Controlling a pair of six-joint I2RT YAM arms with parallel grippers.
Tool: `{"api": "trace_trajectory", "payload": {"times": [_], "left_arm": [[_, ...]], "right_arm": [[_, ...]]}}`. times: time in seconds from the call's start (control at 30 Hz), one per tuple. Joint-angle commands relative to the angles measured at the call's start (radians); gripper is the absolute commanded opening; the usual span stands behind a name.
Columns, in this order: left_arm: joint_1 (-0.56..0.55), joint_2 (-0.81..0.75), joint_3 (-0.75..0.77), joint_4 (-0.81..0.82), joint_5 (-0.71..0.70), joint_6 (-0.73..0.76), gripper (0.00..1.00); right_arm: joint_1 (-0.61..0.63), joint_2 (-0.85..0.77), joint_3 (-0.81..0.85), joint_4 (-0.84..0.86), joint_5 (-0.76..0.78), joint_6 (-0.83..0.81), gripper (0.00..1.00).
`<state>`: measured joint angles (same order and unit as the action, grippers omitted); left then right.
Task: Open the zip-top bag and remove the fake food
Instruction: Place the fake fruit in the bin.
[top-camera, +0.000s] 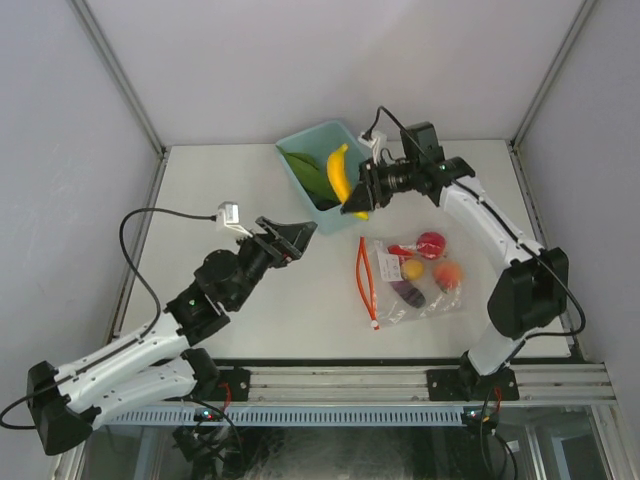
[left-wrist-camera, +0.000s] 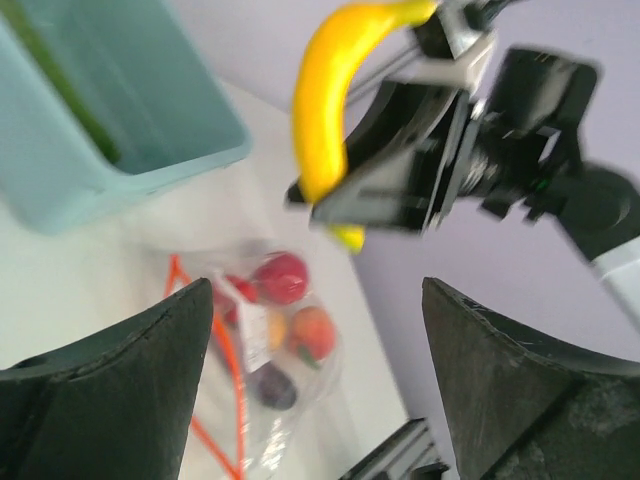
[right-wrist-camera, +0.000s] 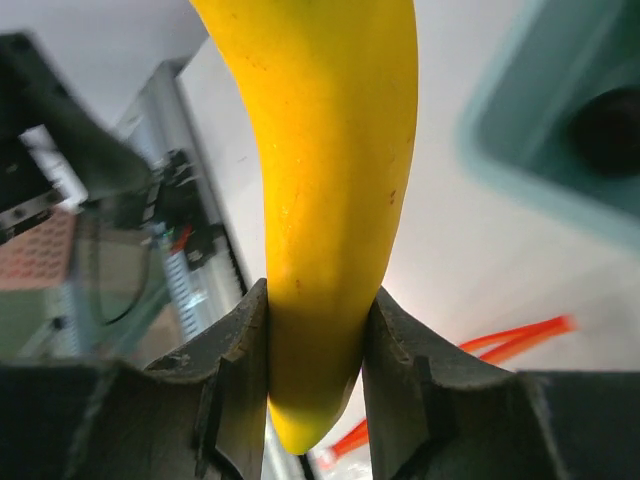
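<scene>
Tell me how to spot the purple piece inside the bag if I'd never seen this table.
Find the clear zip-top bag lying on the white table, nearer the arms than the teal bin. The eggplant sits at its near end, the only dark purple piece among red, orange and yellow ones.

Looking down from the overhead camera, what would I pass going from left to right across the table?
left pincer, open → banana, gripped near its lower end by the right pincer → clear bag with small fruit inside
</scene>
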<state>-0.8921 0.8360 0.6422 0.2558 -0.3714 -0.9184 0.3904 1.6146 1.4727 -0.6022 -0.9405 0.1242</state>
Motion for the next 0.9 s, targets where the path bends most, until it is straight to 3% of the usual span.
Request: {"api": "trace_trajectory", "payload": {"times": [0.0,0.37,0.5,0.8,0.87], "left_arm": [[0.015,-0.072,0.017,-0.268,-0.076,0.063,0.88],[0.033,-0.19,-0.076,-0.384,-0.146,0.064,0.88],[0.048,-0.191,-0.088,-0.391,-0.141,0.067,0.88],[0.069,-0.165,-0.092,-0.388,-0.112,0.059,0.89],[0.071,-0.169,-0.091,-0.388,-0.11,0.057,0.88]], "right_arm": [[-0.02,0.128,0.212,-0.1,0.213,-0.206,0.0],[0.005,0.441,0.562,-0.031,0.592,-0.217,0.02],[0.047,0.488,0.56,0.061,0.768,-0.18,0.03],[0.079,0.603,0.589,0.139,0.945,-0.136,0.07],[0.08,0.617,0.587,0.149,0.962,-0.135,0.13]]}}
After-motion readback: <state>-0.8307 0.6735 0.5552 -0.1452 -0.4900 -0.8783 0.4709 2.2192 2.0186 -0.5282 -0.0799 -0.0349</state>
